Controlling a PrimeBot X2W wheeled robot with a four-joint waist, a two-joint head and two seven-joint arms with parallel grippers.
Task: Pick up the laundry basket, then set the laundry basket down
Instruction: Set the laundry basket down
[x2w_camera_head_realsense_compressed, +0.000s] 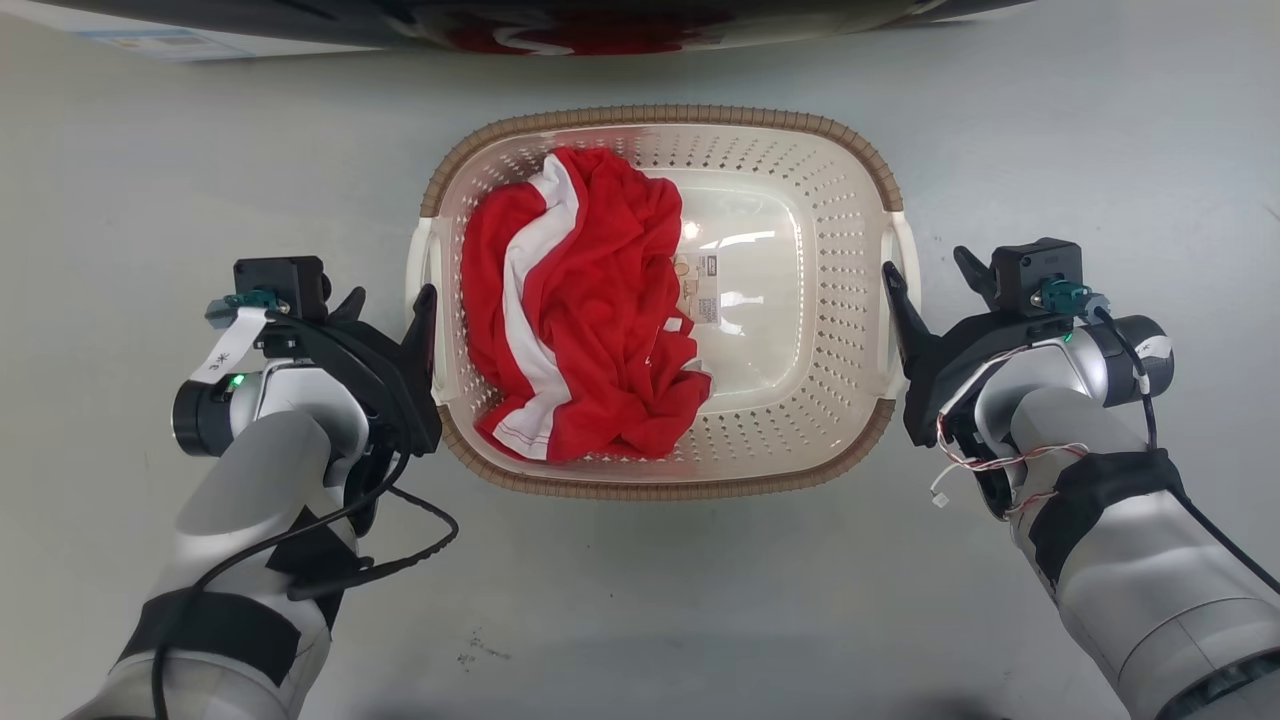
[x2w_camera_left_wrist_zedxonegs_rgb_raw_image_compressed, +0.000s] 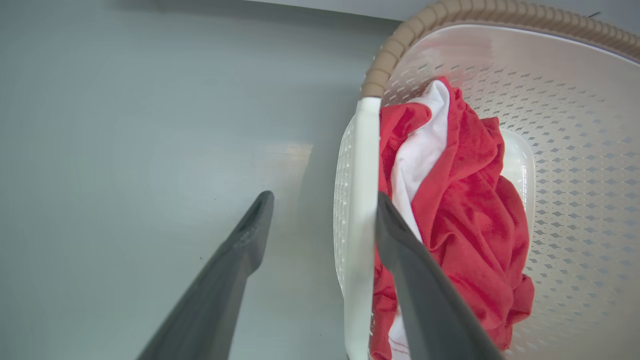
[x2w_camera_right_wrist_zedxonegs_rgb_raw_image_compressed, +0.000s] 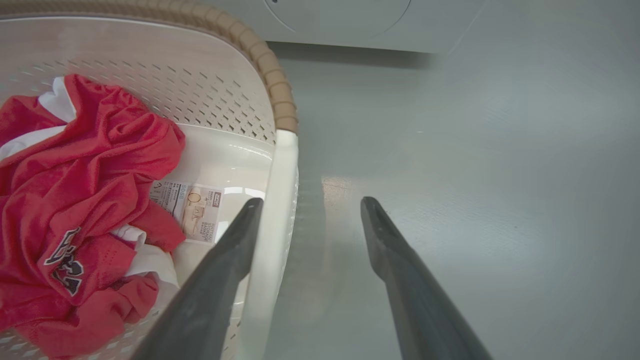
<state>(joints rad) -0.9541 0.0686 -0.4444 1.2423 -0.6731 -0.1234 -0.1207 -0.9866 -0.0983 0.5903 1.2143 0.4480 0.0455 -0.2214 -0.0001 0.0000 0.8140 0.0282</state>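
The laundry basket (x2w_camera_head_realsense_compressed: 660, 115), cream-white and perforated with a brown woven rim, stands on the grey floor and holds a crumpled red and white garment (x2w_camera_head_realsense_compressed: 580, 300). My left gripper (x2w_camera_head_realsense_compressed: 392, 295) is open and straddles the basket's left white handle (x2w_camera_left_wrist_zedxonegs_rgb_raw_image_compressed: 362, 200): one finger is inside the basket by the garment (x2w_camera_left_wrist_zedxonegs_rgb_raw_image_compressed: 465, 200), the other outside over the floor. My right gripper (x2w_camera_head_realsense_compressed: 925, 262) is open and straddles the right handle (x2w_camera_right_wrist_zedxonegs_rgb_raw_image_compressed: 282, 200) the same way. In the wrist views the left gripper (x2w_camera_left_wrist_zedxonegs_rgb_raw_image_compressed: 324, 196) and right gripper (x2w_camera_right_wrist_zedxonegs_rgb_raw_image_compressed: 311, 201) show wide gaps beside the handle bars.
A washing machine's dark door (x2w_camera_head_realsense_compressed: 600, 30) with the red garment reflected in it lies just beyond the basket; its white front (x2w_camera_right_wrist_zedxonegs_rgb_raw_image_compressed: 350, 20) shows in the right wrist view. A paper label (x2w_camera_head_realsense_compressed: 700, 290) sticks to the basket's bottom. Bare grey floor (x2w_camera_head_realsense_compressed: 1050, 150) surrounds the basket.
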